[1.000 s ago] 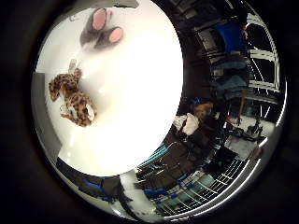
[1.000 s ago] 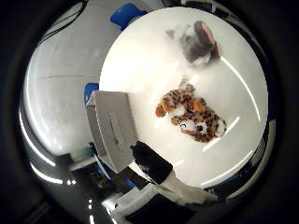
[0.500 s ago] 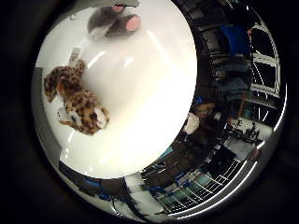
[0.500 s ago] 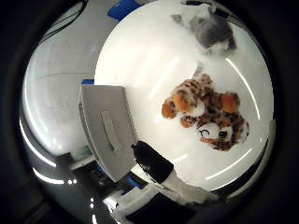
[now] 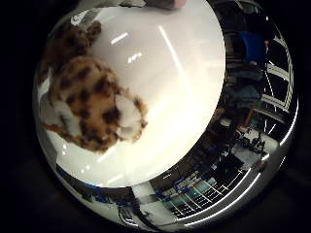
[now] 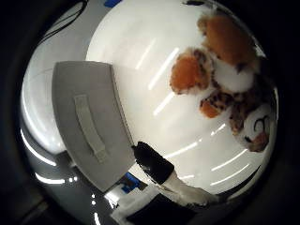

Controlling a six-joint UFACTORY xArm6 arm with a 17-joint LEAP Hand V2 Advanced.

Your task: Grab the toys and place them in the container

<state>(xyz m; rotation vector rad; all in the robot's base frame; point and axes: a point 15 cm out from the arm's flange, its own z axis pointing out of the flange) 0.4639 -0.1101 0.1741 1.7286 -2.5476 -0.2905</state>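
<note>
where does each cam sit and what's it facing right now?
Little finger side palm view: on the palm's little-finger edge, facing the white table with the leopard plush toy close up; none of the robot hand shows.
Thumb side palm view: on the palm's thumb edge, facing the table and grey container; a robot hand finger reaches in.
Shared: the leopard plush toy on the table.

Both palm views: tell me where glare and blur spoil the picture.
Little finger side view: streaks of lamp glare cross the white table, and the close spotted leopard toy is soft. Thumb side view: similar streaks on the table; the grey container stays fairly crisp, the toy blurred.
</note>
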